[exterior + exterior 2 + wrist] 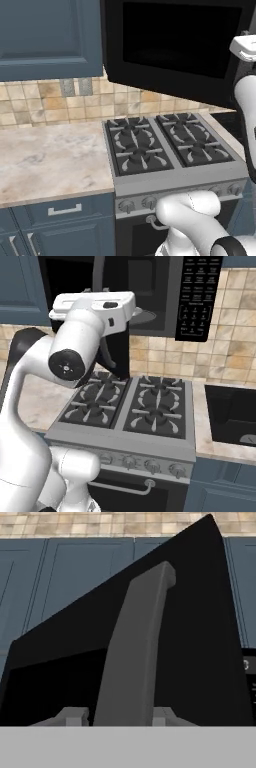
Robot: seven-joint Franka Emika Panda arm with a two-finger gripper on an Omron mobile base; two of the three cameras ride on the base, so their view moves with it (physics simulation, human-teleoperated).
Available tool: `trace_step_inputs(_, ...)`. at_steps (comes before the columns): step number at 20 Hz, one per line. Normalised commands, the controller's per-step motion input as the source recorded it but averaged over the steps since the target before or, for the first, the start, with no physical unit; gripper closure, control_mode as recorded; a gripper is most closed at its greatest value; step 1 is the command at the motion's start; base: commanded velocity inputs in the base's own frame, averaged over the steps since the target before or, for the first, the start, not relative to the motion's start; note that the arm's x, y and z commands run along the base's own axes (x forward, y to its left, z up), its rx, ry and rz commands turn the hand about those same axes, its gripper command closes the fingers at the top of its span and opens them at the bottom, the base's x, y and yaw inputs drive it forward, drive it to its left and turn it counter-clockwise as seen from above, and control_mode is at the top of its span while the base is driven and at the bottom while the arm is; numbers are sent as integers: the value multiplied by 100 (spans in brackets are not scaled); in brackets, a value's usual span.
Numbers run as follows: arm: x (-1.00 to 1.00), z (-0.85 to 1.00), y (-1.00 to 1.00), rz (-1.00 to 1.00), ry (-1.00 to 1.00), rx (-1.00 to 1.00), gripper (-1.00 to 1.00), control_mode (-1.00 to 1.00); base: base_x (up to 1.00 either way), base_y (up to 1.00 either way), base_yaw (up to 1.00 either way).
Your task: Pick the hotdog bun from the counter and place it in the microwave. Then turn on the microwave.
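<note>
Black microwave (175, 45) with grey handle (135, 657), beige marbled counter (50, 157), blue cabinets (50, 40).

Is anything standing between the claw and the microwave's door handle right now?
Nothing visible. In the hand view the grey handle rises directly between the finger tips of the claw, against the black door of the microwave. Whether the tips already clamp it is unclear.
</note>
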Motion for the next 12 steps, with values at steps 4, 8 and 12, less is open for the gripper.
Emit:
trace_step_inputs(4,-71,0,30,10,3,0,100,-100,0,0,0)
trace_step_inputs(8,-66,0,34,10,6,0,100,-100,0,0,0)
trace_step_inputs(12,-55,0,39,9,5,0,100,-100,0,0,0)
